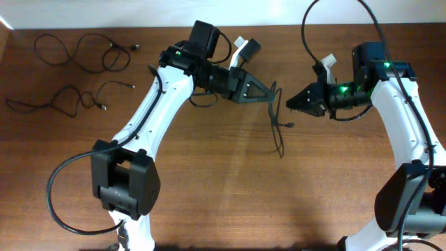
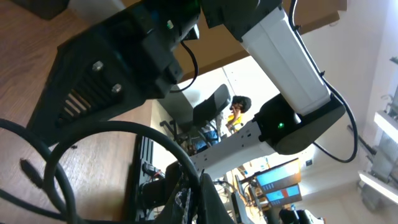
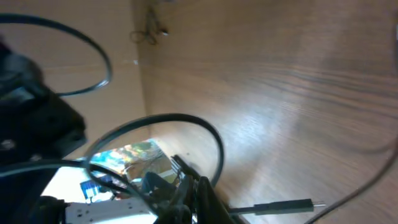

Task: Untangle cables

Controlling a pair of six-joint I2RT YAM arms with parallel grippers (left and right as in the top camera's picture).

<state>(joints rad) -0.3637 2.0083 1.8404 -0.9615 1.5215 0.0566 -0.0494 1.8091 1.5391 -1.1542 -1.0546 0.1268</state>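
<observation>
Brown wooden table (image 1: pixel 230 209), with far cable (image 1: pixel 124 47) and near cable (image 1: pixel 122 84) loose on its left.

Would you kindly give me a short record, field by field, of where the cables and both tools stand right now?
surface: wooden table
separated cables: two, lying apart on the left arm's side; upper cable, lower cable
middle cable: several looped strands trailing down between the two tools
left tool: shut, apparently on the middle cable's upper part
right tool: shut, just short of the same cable
plug end: visible near the right tool in the right wrist view
</observation>
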